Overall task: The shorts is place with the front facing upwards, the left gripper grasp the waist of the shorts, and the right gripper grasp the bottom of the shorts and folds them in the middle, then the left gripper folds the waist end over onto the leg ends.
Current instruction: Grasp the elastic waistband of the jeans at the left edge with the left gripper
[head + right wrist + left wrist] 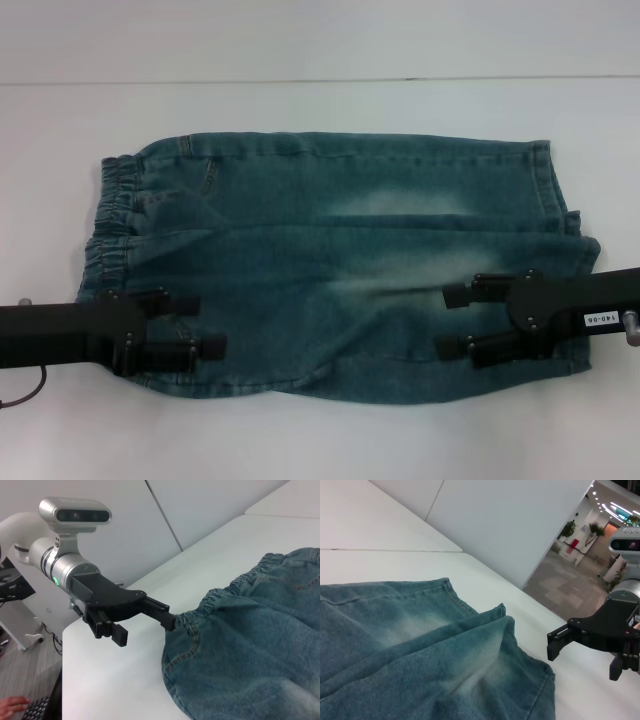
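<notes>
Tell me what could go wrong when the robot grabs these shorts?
The left gripper sits in from the ruffled waist, so it might pinch only one layer. The right gripper hangs open over the shorts near rumpled leg ends, so it might bunch the cloth and fold them crooked.

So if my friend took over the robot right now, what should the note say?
Left gripper: open, over the near corner at the waist of the shorts, not gripping.
Right gripper: open, over the near corner at the leg ends, not gripping.
Shorts: lying spread out on the white table, waist on the robot's left, leg ends on its right.
Done: both grippers are in place at their ends.
Left: close on the cloth, fold the shorts in the middle, then fold the waist over onto the leg ends.
</notes>
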Tool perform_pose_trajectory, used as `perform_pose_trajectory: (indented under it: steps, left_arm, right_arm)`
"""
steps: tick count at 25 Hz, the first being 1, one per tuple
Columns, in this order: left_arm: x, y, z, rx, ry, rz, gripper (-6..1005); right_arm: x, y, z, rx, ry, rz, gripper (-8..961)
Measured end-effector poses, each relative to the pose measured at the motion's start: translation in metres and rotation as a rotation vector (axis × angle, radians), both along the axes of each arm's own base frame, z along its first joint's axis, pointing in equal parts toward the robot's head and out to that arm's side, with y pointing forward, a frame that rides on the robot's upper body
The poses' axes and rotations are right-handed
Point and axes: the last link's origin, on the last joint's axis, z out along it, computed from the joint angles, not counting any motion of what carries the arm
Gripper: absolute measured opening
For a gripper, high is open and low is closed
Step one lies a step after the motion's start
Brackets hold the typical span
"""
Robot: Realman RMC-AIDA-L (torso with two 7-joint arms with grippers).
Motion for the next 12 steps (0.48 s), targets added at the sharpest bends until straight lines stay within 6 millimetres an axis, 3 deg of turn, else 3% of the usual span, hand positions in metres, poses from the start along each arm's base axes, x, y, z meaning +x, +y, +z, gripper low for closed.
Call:
perform_pose_trajectory:
  steps: [12]
  left_arm:
    - [0.0012, 0.0026, 0.0045, -0.006, 0.003, 0.014, 906]
  right_arm:
    - [-0.0021, 0.0036, 0.0014, 0.008, -0.006, 0.009, 954]
